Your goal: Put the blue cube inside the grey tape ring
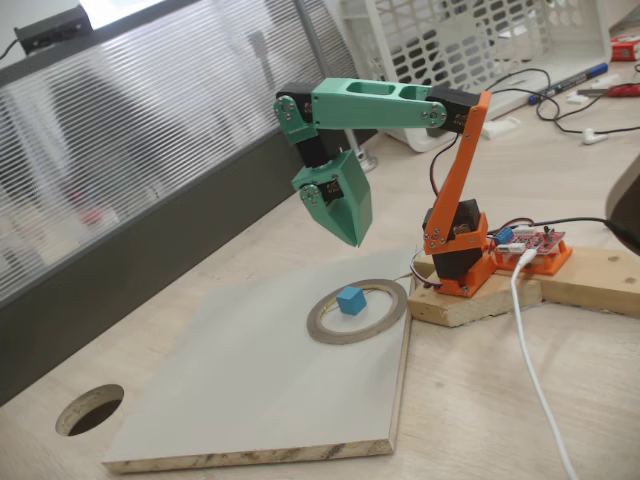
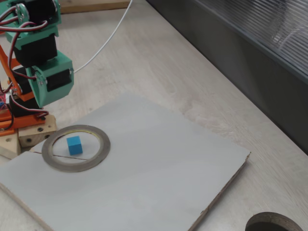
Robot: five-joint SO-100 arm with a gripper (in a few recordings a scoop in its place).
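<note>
On the pale board point(image 1: 250, 390), going left to right in a fixed view, a round hole point(image 1: 90, 409) in the table is being passed first, then the grey tape ring point(image 1: 330, 328), lying flat. Inside its opening the blue cube point(image 1: 349, 299) is being kept, apart from the rim. Above it the green gripper point(image 1: 355, 235) is being held clear, fingers seemingly pressed together, nothing grasped. Further right, a white cable point(image 1: 530, 340) is being trailed across the table.

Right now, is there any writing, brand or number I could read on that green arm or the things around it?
None can be read.
The small labels on the arm's black motors are too blurred.
The red circuit board shows no legible print.
The blue pen is too small to tell.
</note>
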